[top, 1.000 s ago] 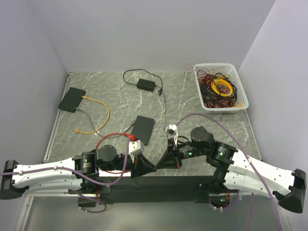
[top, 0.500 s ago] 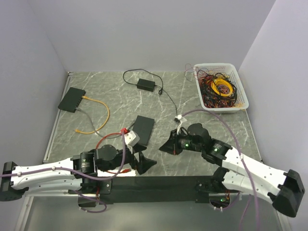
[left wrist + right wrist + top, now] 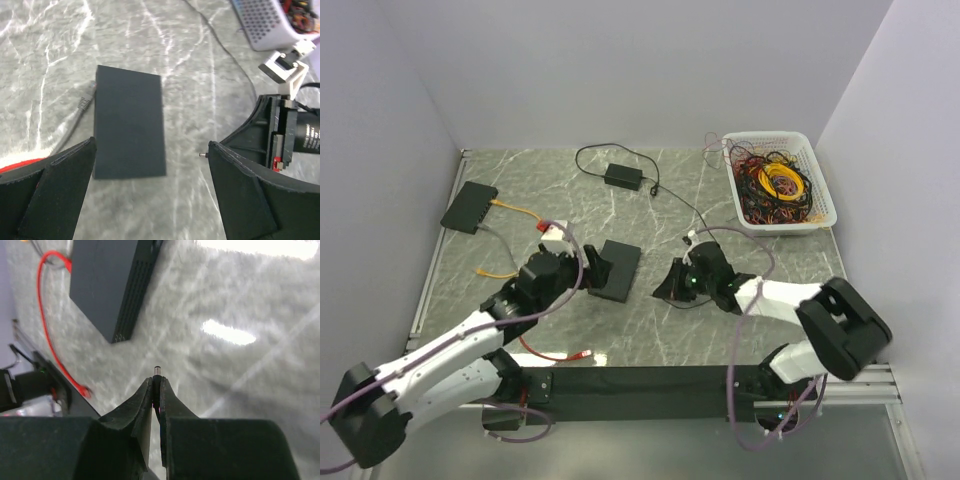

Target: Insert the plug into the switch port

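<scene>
The switch (image 3: 129, 129) lies flat near the middle of the tabletop (image 3: 520, 180), with a grey cable's end at its left edge and bare marble along its other edges. The walls and the basket (image 3: 790, 226) in the far right corner are well apart from it. The left pincer (image 3: 151, 150) hangs above the switch, with its fingers spread wide. The right pincer (image 3: 156, 385) is low, just to the right of the switch, and pressed together on the plug (image 3: 157, 371). The metal tip of the plug points toward the side of the switch, near it but apart.
</scene>
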`<state>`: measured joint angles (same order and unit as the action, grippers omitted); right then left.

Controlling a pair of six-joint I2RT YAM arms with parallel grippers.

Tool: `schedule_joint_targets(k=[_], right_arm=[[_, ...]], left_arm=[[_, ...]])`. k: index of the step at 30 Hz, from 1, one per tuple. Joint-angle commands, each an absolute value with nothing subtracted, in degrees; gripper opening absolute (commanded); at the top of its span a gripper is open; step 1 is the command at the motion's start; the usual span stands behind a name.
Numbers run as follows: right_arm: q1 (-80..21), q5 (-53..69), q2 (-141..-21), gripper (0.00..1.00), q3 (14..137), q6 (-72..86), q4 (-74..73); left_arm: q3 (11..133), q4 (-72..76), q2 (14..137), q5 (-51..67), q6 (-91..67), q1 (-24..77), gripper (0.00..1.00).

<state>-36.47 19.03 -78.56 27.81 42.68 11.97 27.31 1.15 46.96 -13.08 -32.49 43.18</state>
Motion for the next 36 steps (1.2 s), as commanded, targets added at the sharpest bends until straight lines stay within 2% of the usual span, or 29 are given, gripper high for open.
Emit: schedule_joint_targets(k=[1,4,8,13,23,36], right_arm=[[-34.3,24.5,-83.7,0.00,30.3,46.5,27.3],[-33.0,27.9,-87.4,0.00,30.3,47.7,33.7],[-31.5,29.1,-90.5,0.00,31.2,47.6,36.5],[-28.7,30.7,-94.7,0.00,32.4,48.7,39.3],[-27.4,29.5,-101.1,0.00,37.0,49.3,40.6],[-27.3,27.4,-107.1,0.00,39.2,50.0,43.4]], left_arm=[[26.7,11.8,51.1,-3.5,-32.9,37.7,0.99],[25.6,18.7,55.2,3.3,-33.0,31.3,0.99],[24.2,27.7,61.4,12.7,-34.1,23.2,0.88],[25.7,31.5,70.1,15.8,-36.6,21.8,0.76],[25.6,37.7,80.5,17.4,-37.6,21.8,0.73],[29.0,42.0,87.6,18.6,-37.0,21.8,0.72]])
